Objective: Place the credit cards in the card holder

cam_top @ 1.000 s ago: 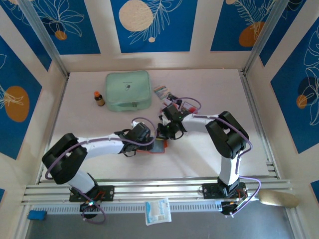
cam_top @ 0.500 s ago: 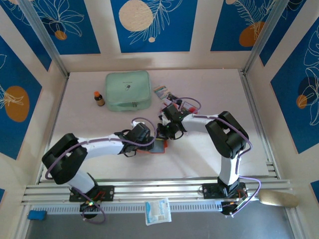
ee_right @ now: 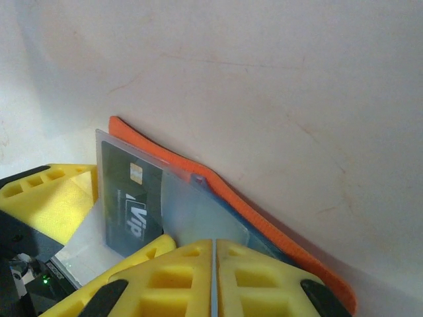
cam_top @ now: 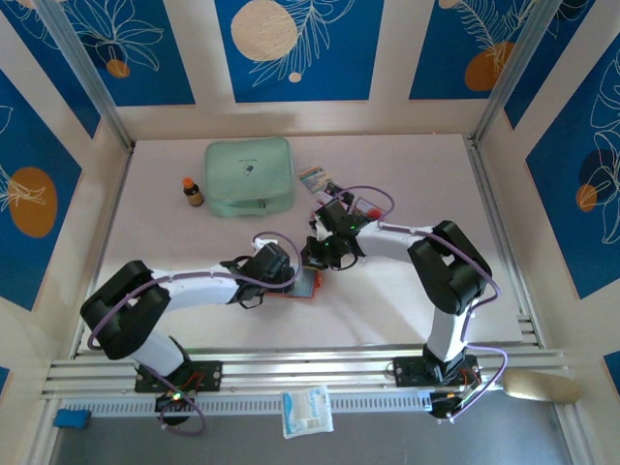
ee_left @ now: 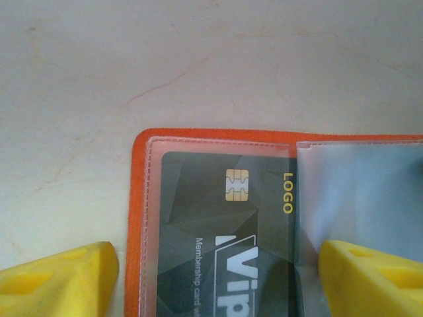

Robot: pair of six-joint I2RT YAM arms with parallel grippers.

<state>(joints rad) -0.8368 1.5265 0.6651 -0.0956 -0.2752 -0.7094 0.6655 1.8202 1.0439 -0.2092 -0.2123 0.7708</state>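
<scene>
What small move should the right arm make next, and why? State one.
Probably open the right gripper and lift it off. Its jaws are shut at the edge of a clear sleeve, and a dark card already sits under the plastic of the orange card holder, chip visible. The left gripper stands open astride the holder. More cards seem to lie behind the right arm.

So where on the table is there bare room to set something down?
Bare: far right corner of the table, behind the right arm; the left strip between the bottle and the left arm. Crowded: the middle, where both arms meet over the card holder, and beside the green pouch.
</scene>
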